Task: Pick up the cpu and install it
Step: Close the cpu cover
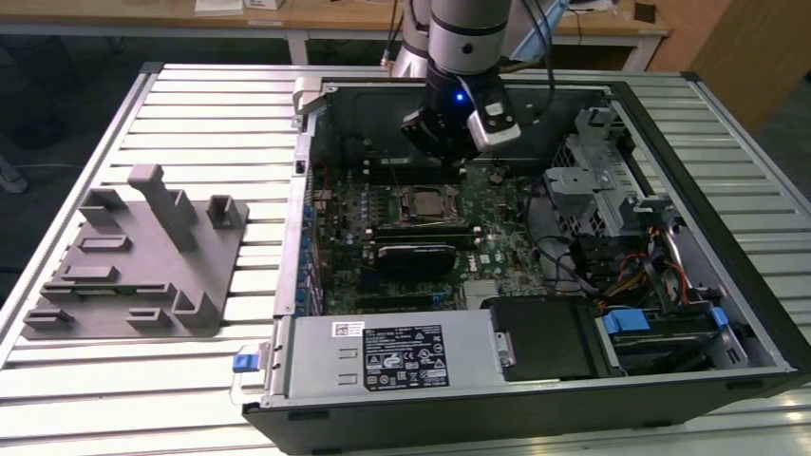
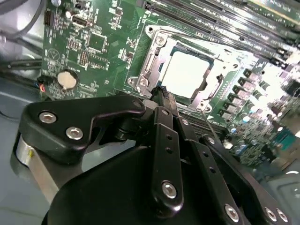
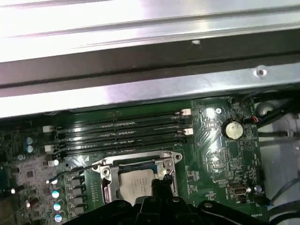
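Cpu [image 2: 185,75] lies flat in the socket [image 2: 149,70] on the board, just past the tips of the hand [image 2: 162,92] and below them. Hand looks pinched shut, holding nothing. Chip is square, no long axis. Exterior view shows the hand's height above the case [image 1: 761,332]; both wrist views show the chip's pale top.
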`<action>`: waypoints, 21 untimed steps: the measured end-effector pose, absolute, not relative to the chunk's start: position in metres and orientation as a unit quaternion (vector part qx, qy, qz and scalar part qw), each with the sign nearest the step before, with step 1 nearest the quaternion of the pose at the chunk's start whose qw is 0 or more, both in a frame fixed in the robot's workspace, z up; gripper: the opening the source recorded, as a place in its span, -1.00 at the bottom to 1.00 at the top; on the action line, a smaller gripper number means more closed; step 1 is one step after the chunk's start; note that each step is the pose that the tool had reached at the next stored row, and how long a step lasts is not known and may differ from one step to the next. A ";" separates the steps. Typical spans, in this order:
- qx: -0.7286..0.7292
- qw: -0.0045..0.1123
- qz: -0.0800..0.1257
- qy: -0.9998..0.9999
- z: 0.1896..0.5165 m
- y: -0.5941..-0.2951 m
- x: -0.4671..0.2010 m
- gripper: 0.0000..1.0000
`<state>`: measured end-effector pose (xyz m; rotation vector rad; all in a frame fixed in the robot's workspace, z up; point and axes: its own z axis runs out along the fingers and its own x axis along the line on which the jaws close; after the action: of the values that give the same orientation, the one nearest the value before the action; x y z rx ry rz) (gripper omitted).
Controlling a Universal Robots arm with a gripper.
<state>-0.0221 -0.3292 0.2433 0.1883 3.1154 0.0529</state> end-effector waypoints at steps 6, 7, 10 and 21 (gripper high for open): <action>0.030 0.010 0.017 0.999 0.243 -0.329 -0.022 -0.79; 0.030 0.010 0.017 0.999 0.243 -0.329 -0.022 -0.79; 0.030 0.010 0.017 0.999 0.243 -0.329 -0.022 -0.79; 0.030 0.010 0.017 0.999 0.243 -0.343 -0.024 -0.79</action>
<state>-0.0236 -0.3427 0.2431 0.0951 3.1206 0.0539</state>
